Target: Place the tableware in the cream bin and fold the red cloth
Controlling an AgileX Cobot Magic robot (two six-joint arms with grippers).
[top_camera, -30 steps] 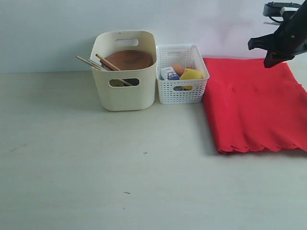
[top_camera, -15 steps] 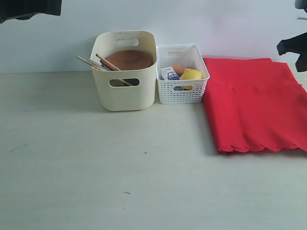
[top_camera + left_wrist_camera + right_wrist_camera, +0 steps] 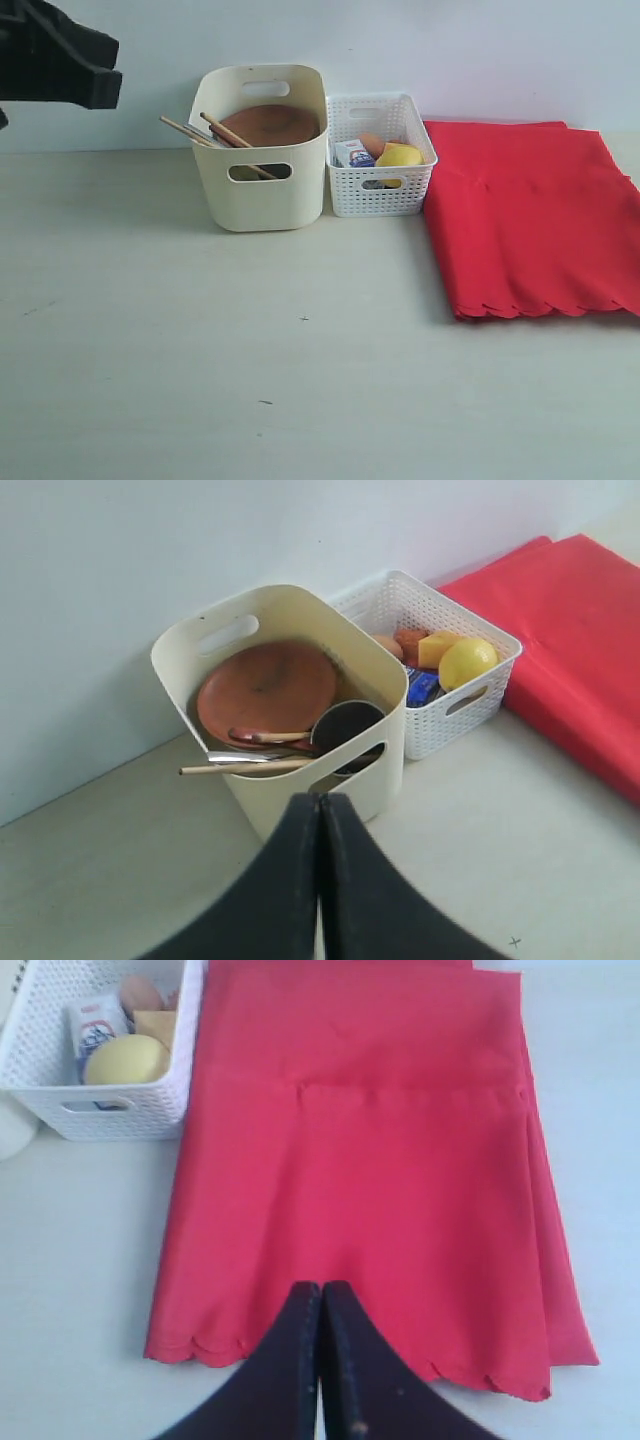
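The cream bin [image 3: 262,190] stands at the back of the table and holds the round brown plate [image 3: 265,688], the steel cup [image 3: 345,730], the wooden spoon [image 3: 270,737], the knife [image 3: 245,757] and chopsticks [image 3: 185,130] that poke over its rim. The white bowl does not show. To the right lies the red cloth [image 3: 530,215], flat in layers, with its scalloped edge toward the front. My left gripper [image 3: 321,798] is shut and empty, raised in front of the bin. Above the cloth's scalloped edge, my right gripper [image 3: 321,1286] is shut and empty.
A white lattice basket [image 3: 380,190] between bin and cloth holds a lemon [image 3: 468,662], cheese [image 3: 440,645], a sausage and a milk carton [image 3: 95,1020]. My left arm [image 3: 60,65] hangs at the upper left of the exterior view. A wall runs behind the table.
The right arm rose away from the cloth's far corner and left the exterior view at the right. The left arm came into view at the upper left.
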